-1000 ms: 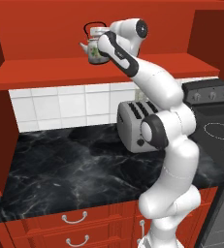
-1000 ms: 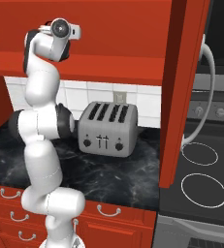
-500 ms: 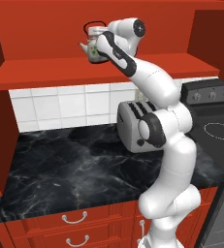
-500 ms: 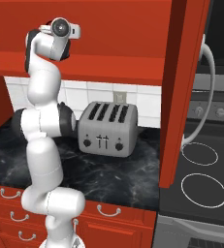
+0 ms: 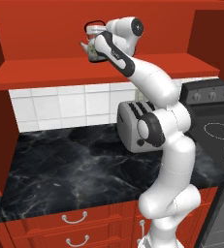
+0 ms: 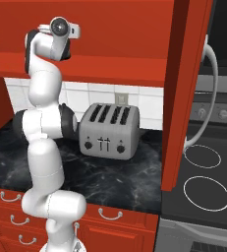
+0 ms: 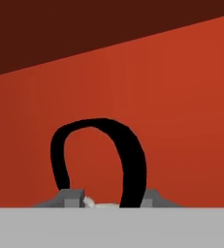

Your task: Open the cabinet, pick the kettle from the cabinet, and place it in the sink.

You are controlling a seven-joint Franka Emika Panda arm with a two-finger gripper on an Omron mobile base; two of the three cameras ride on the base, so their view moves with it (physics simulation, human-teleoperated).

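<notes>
Kettle (image 5: 93, 44) on red cabinet (image 5: 104, 72) shelf above black marble counter (image 5: 79, 169)

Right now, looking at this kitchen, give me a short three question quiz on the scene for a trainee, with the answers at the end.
1. True or false: the kettle stands on the cabinet shelf.
2. What silver appliance sits on the black counter?
3. The open cabinet door in the right base view hangs in front of: A) stove B) sink C) fridge.

Key: 1 true. 2 the toaster. 3 A.
</notes>
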